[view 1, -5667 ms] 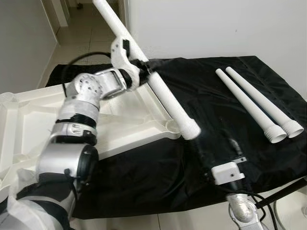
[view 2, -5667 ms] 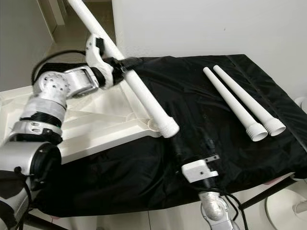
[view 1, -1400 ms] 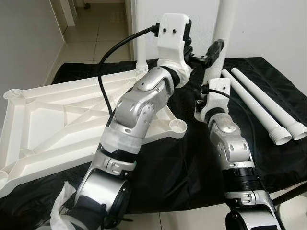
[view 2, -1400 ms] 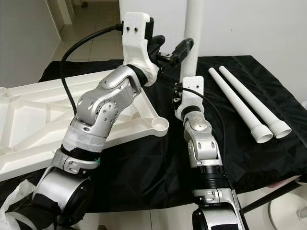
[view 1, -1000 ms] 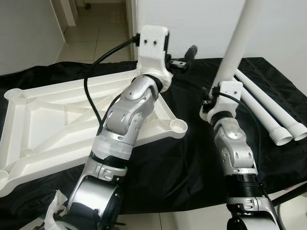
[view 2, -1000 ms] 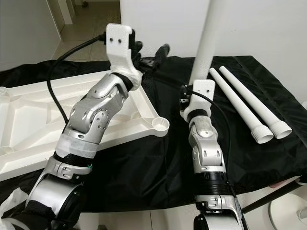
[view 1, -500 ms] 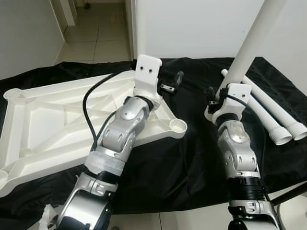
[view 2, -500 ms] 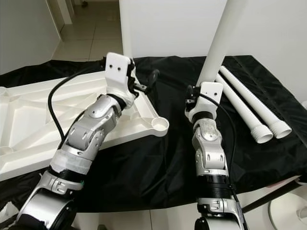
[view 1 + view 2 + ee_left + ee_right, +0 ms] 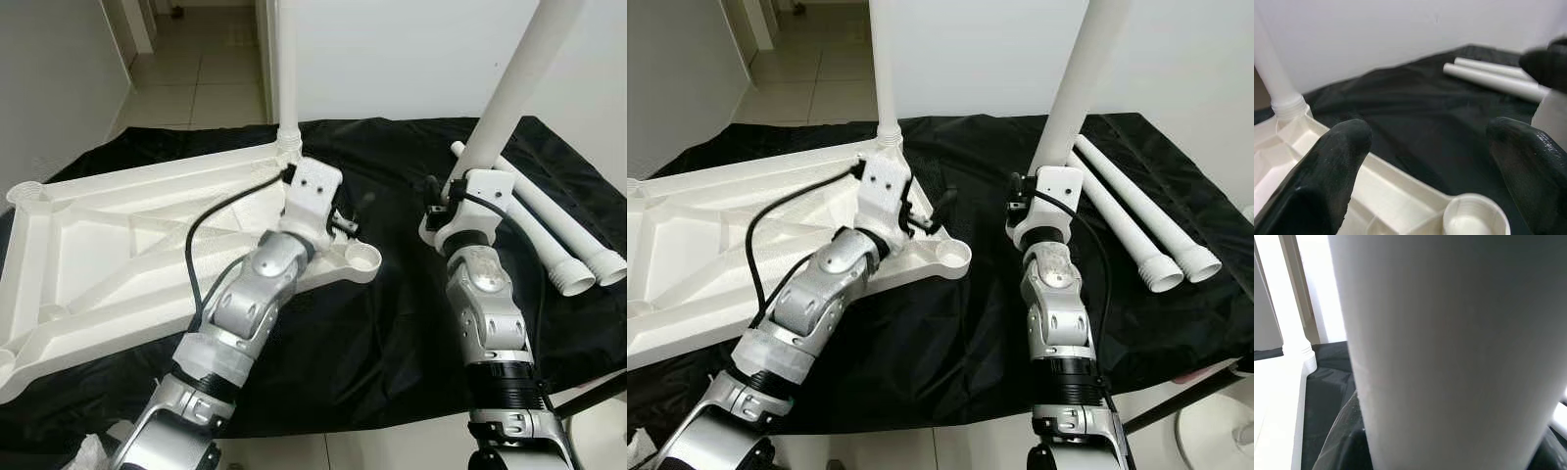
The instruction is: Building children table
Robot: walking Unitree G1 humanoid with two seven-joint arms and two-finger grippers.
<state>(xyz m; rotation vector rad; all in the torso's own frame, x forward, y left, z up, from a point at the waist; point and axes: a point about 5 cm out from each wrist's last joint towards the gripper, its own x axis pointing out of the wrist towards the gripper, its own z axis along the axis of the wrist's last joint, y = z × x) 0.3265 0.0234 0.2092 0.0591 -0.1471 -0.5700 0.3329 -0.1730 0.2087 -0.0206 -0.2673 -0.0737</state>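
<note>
four white table legs (image 9: 534,225), one tabletop (image 9: 118,245), one black cloth (image 9: 392,333), seemingly

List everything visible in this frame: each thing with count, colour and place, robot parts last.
Tabletop: one, white, lying underside up on the left of the cloth.
Fitted leg: one, white, standing upright in the tabletop's far corner socket.
Empty socket: one, white, at the tabletop's near right corner.
Held leg: one, white, raised and tilted.
Loose legs: two, white, side by side on the cloth at right.
Cloth: one, black, covering the work surface.
Left gripper: open, over the tabletop beside the empty socket.
Right gripper: shut on the held leg.
</note>
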